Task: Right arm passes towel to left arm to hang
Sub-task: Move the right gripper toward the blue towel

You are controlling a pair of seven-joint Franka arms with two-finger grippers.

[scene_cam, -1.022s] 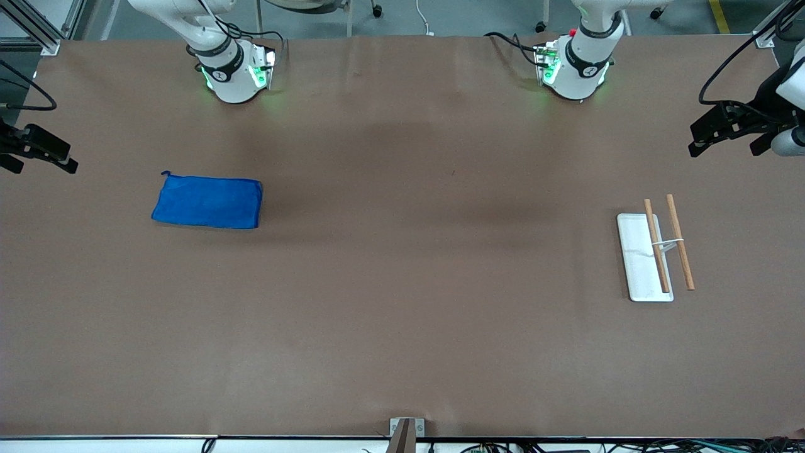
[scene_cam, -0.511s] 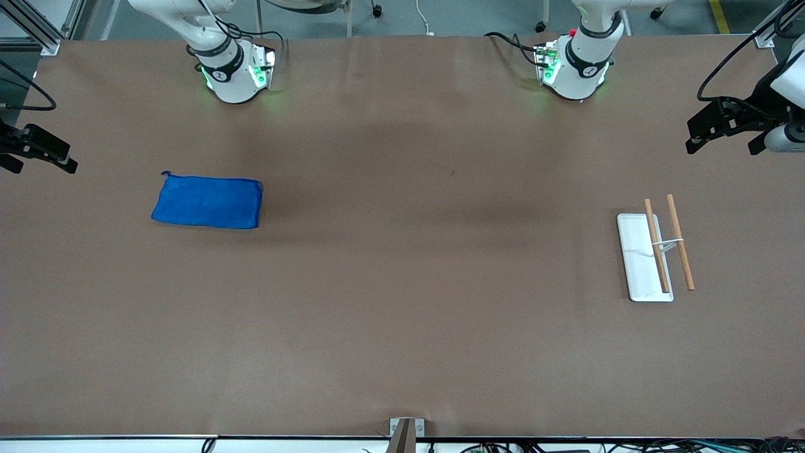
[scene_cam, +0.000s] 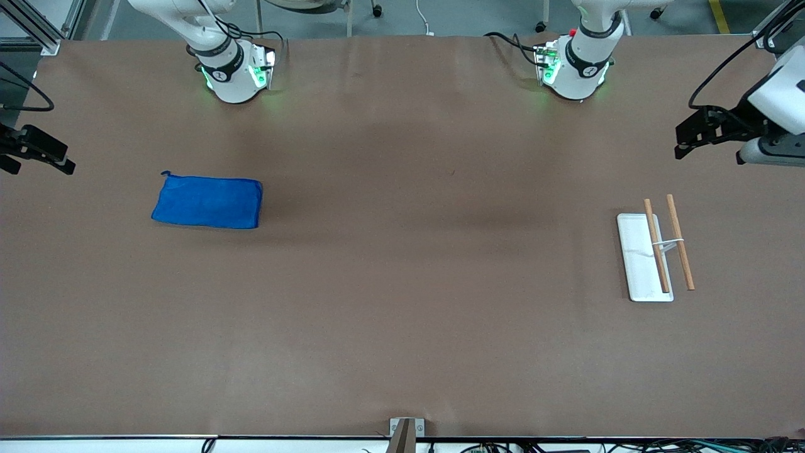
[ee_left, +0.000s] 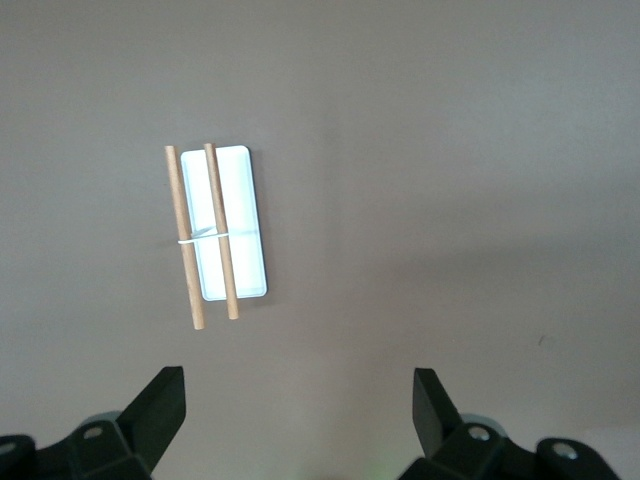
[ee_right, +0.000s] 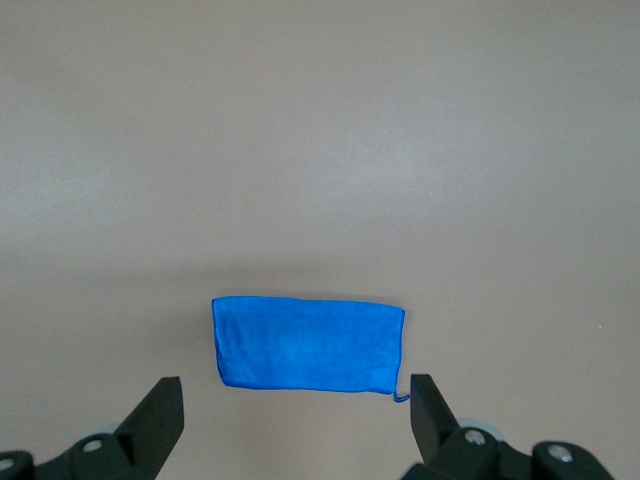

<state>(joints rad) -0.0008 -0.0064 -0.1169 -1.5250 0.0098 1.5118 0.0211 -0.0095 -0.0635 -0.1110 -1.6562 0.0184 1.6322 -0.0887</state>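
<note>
The towel [scene_cam: 207, 202] is a royal-blue rectangle lying flat on the brown table toward the right arm's end, with a tiny loop [scene_cam: 165, 173] at one corner. It also shows in the right wrist view [ee_right: 307, 343]. My right gripper [scene_cam: 63, 165] hangs in the air over the table's edge at the right arm's end. It is open and empty [ee_right: 295, 405]. My left gripper [scene_cam: 685, 141] is up over the table at the left arm's end, open and empty [ee_left: 298, 400].
A white tray [scene_cam: 635, 264] with two wooden rods [scene_cam: 656, 245] across it lies toward the left arm's end, and also shows in the left wrist view [ee_left: 245, 200]. The arms' bases [scene_cam: 234, 75] stand along the table's edge farthest from the front camera.
My left gripper has shifted a little toward the table's middle, with its wrist swinging in from the edge. My right gripper has barely moved. The towel and tray lie as before.
</note>
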